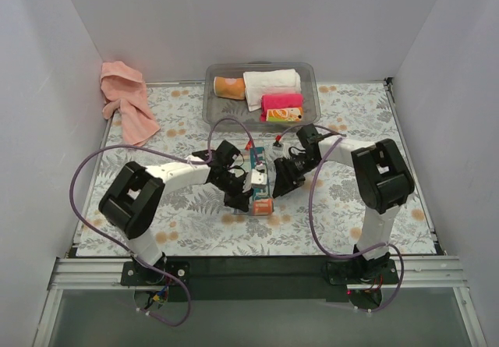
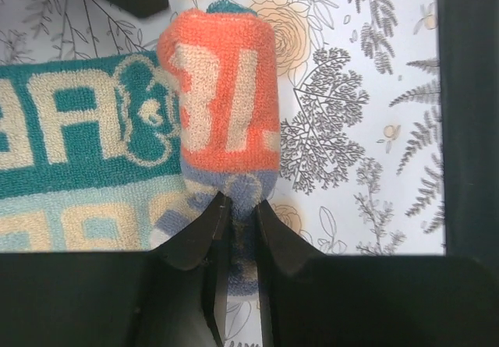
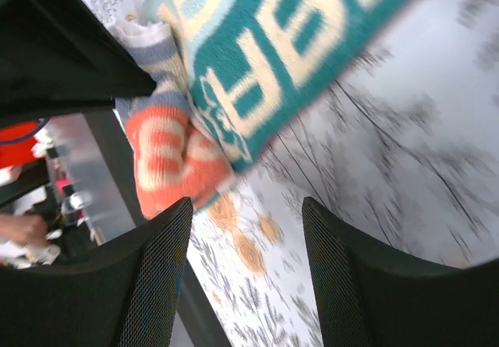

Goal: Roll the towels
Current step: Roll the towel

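Left end effector (image 2: 242,203): clenched on patterned cloth (image 2: 222,90), at its rolled end.
Right end effector (image 3: 245,203): released, the cloth just beyond it.

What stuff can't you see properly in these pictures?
- Left wrist view: the left claw covers the pinched end of the patterned cloth, and its lettering runs off the left edge.
- Right wrist view: blurred, and the right claw blocks the bottom.
- Top view: the left claw hides part of the cloth. The label on the orange pack in the bin is too small.
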{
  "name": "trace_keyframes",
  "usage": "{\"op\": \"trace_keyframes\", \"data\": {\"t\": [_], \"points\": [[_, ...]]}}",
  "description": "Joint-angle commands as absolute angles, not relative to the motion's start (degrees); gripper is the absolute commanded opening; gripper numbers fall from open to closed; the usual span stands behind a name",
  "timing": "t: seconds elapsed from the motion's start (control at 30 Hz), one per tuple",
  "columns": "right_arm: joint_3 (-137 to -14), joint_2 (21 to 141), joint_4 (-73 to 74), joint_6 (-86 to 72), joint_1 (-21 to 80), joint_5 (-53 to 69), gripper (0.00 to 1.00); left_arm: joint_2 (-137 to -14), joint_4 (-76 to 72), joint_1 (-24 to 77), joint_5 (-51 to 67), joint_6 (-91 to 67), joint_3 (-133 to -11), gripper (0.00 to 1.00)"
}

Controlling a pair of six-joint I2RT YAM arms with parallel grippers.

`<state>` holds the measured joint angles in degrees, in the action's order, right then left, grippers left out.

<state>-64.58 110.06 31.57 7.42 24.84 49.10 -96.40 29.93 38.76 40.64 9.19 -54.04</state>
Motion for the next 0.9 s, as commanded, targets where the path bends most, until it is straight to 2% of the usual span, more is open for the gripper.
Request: {"op": "trace_keyframes", "data": {"t": [0.0,0.13,0.37,0.53,0.67,0.87], "points": [[-62.50,103.29,28.39,7.47,21.28,44.21,0.55,-103.25,42.52,36.65,44.81,8.96,-56.32,0.00],[-59.69,95.90,27.69,12.81,20.30,43.51,0.55,-108.88,46.14,32.80,52.18,9.84,-60.37,0.00],[-52.13,82.29,21.10,21.16,24.78,38.07,0.53,-117.93,51.06,28.39,55.54,13.88,-66.61,0.00],[-48.08,77.35,15.22,26.80,32.68,30.69,0.57,-122.07,54.84,26.63,55.46,16.78,-70.04,0.00],[-43.51,73.66,6.95,33.21,38.92,24.37,0.67,-124.80,56.60,26.37,55.28,18.19,-72.50,0.00],[-42.37,77.51,1.85,39.72,47.10,19.16,0.72,-126.74,56.69,26.10,55.72,18.11,-73.56,0.00]]}}
